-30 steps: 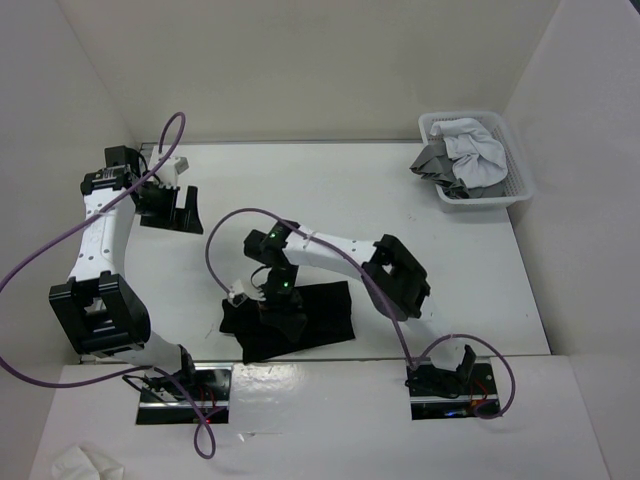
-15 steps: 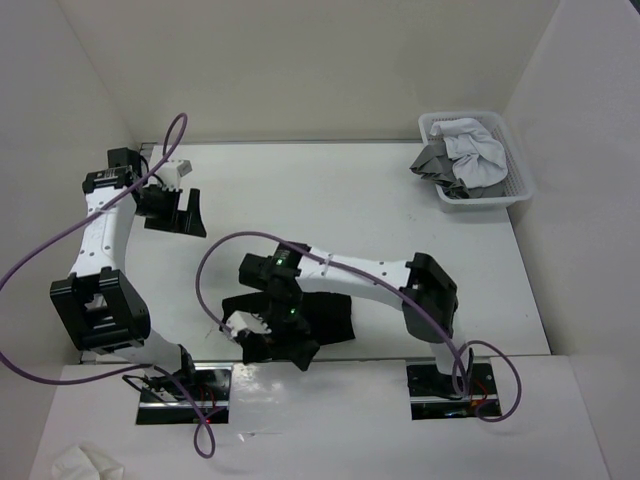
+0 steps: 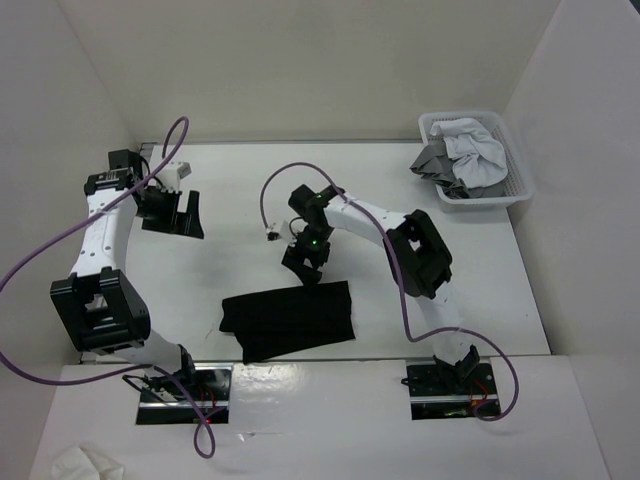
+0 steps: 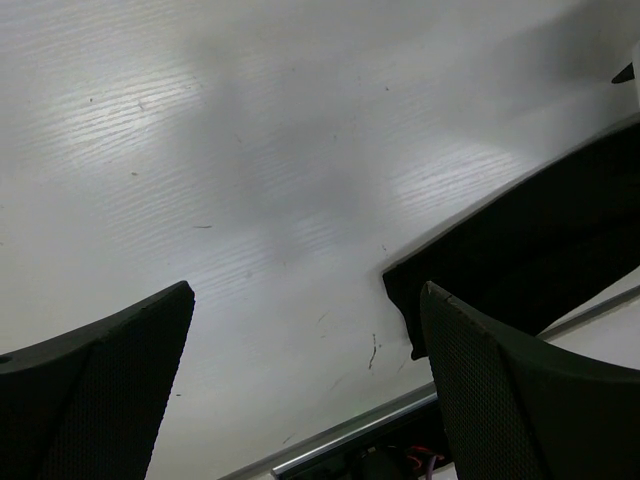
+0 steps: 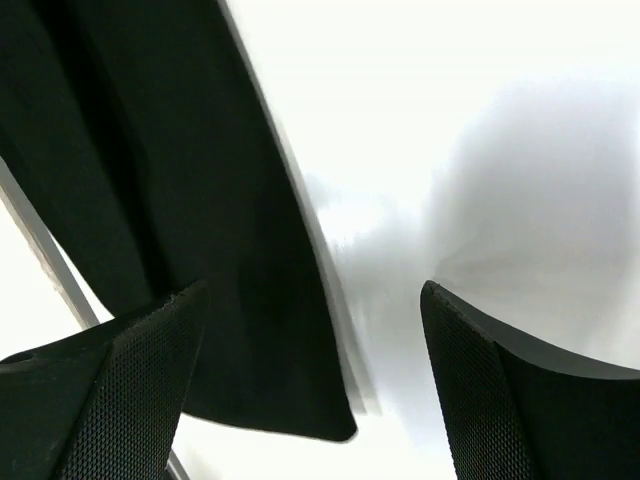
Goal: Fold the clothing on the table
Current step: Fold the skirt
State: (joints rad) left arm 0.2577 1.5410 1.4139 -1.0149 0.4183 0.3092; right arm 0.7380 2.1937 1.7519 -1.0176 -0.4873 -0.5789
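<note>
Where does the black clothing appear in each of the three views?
Top external: clothing lies flat, low in the centre.
Left wrist: clothing is a dark band at the right side.
Right wrist: clothing fills the upper left.
Shared landmark: the metal edge strip runs close beside the clothing in every view.
</note>
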